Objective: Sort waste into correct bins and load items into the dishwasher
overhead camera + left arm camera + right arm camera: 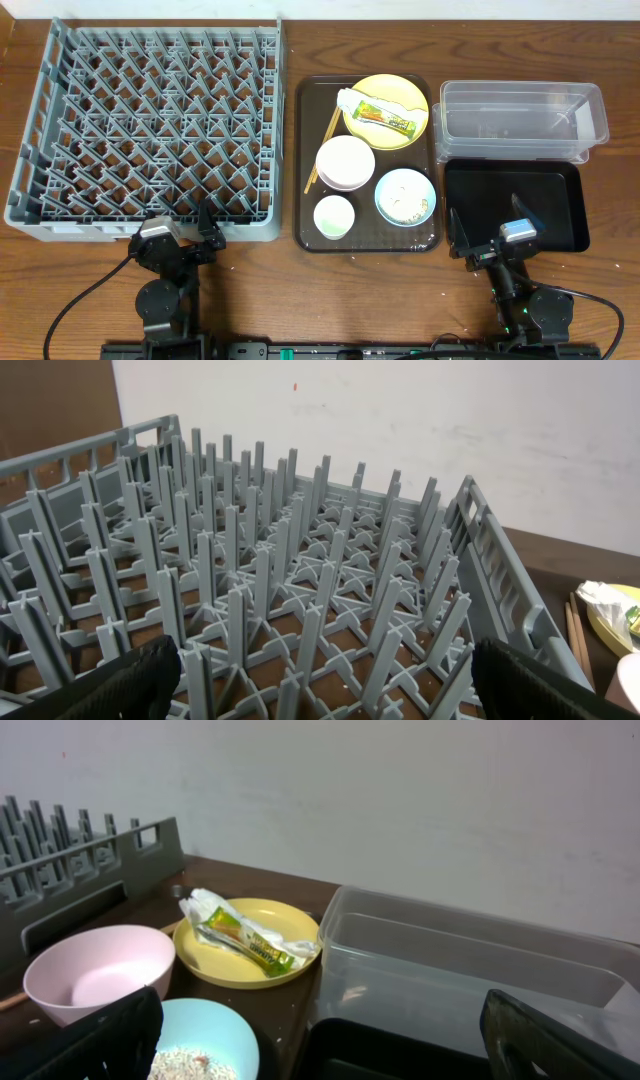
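Observation:
The grey dish rack (150,130) fills the table's left and shows up close in the left wrist view (300,580). On the brown serving tray (305,150) sit a yellow plate (405,132) holding a green-and-orange wrapper (385,116) and a white wrapper (352,97), a pink bowl (345,163), a light-blue bowl (405,197) with rice scraps (195,1065), a small cup (334,216) and chopsticks (322,150). The clear tub (520,120) and black tray (515,205) lie at the right. My left gripper (180,235) is open at the rack's near edge. My right gripper (490,245) is open at the black tray's near edge.
A white wall stands behind the table in both wrist views. Bare wooden tabletop (330,300) runs along the front between the two arm bases. Black cables (80,300) trail from the left arm base.

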